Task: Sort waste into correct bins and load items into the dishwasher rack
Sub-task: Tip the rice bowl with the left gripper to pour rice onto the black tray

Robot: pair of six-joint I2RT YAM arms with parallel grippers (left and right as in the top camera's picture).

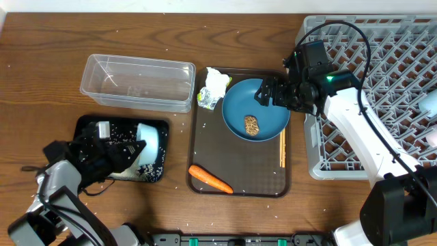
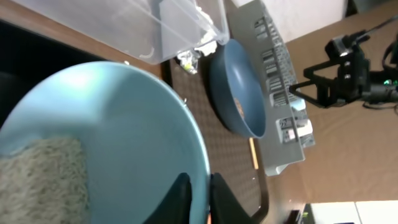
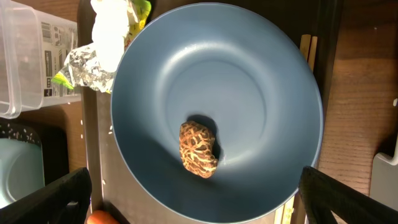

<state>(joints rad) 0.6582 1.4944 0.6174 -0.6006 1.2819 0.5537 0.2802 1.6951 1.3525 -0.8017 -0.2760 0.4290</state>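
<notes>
My left gripper is shut on the rim of the white bowl, tilted over the black tray, which holds scattered rice grains. In the left wrist view the fingers pinch the bowl's rim, pale blue inside with rice. My right gripper is open wide above the dark-blue plate, which carries the brown food lump. The right wrist view shows the plate, the lump and the open gripper. The carrot, wrapper and chopsticks lie on the brown serving tray.
The clear tub stands at the back left, empty. The grey dishwasher rack fills the right side; two pale round things sit at its right edge. Rice grains dot the table.
</notes>
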